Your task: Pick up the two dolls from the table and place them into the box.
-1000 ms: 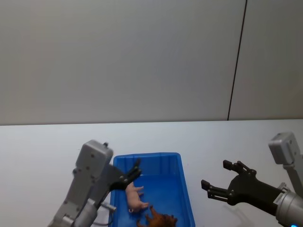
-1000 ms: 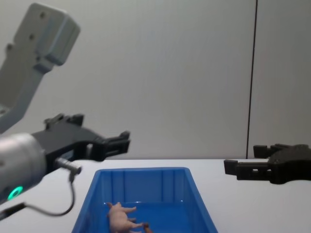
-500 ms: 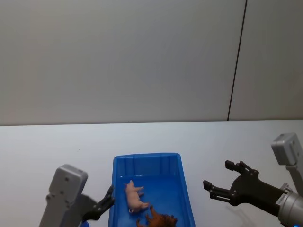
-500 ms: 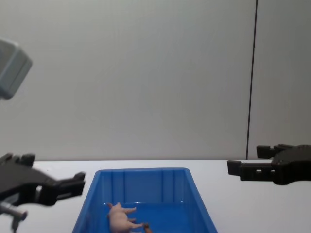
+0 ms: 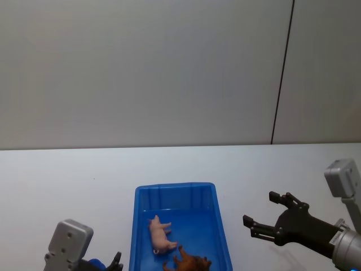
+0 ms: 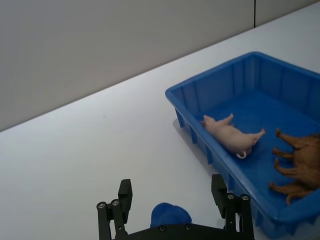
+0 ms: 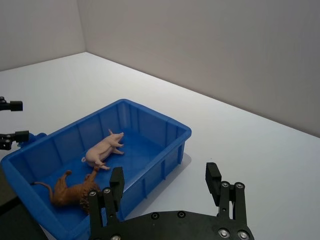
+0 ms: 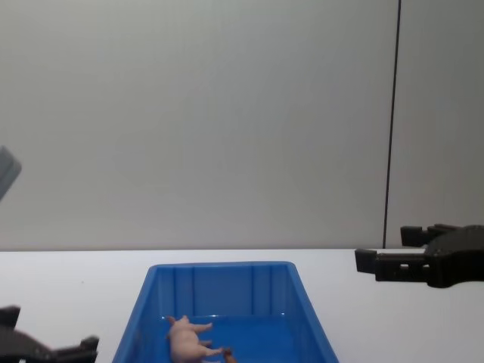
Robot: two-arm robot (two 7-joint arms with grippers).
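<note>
Both dolls lie in the blue box [image 5: 175, 186] [image 6: 210, 74] [image 7: 155, 116] [image 8: 219, 266]. The pink pig [image 5: 161, 234] [image 6: 231, 136] [image 7: 103, 149] [image 8: 187, 339] rests on its side mid-floor. Just nearer lies the reddish-brown animal [image 5: 190, 263] [image 6: 300, 165] [image 7: 75, 189]. My left gripper [image 5: 115, 261] [image 6: 171, 186] [image 8: 68, 350] is low by the box's near left side, open and empty. To the right of the box my right gripper [image 5: 260, 208] [image 7: 165, 172] [image 8: 386, 248] hovers, open and empty.
The white table [image 5: 67, 180] stretches bare to the right of the box and behind it. A grey wall with a dark vertical seam [image 5: 282, 73] closes the back.
My left arm has drawn back and down from over the box's left rim to the near left corner. The right gripper and both dolls have stayed put.
</note>
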